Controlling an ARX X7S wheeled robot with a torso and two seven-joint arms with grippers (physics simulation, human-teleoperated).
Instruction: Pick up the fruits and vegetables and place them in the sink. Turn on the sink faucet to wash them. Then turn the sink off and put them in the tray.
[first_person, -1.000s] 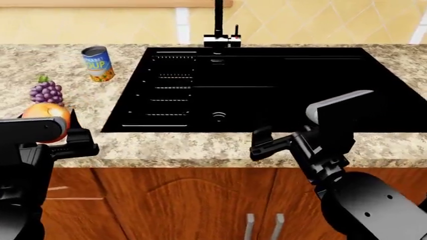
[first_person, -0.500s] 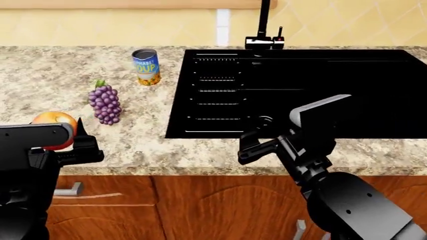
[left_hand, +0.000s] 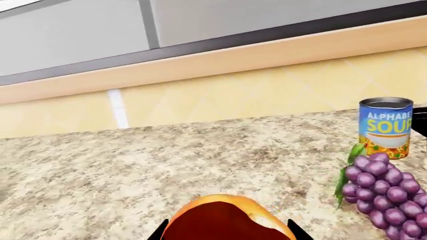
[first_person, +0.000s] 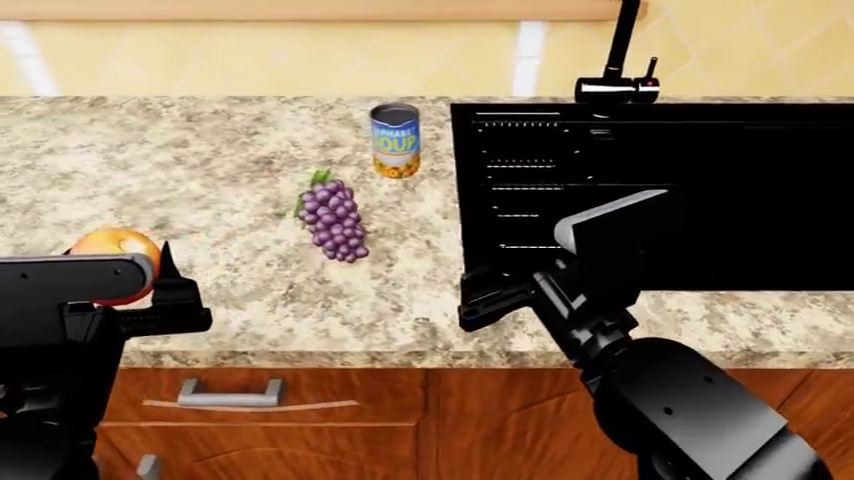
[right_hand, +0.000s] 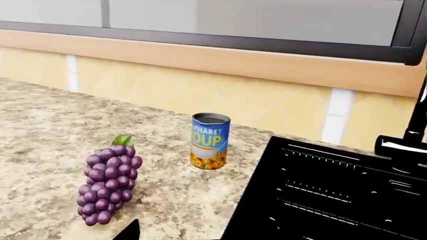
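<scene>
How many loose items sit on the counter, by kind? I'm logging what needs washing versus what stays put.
Fruit: 1, the grape bunch.
Cans: 1, the blue soup can.
Total: 2

Granite counter (first_person: 200, 160), yellow wall (first_person: 267, 55), apparently wooden cabinets (first_person: 400, 420)

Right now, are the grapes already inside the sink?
No, the grapes lie on the speckled counter, between the orange fruit and the black sink, near the soup can.
</scene>
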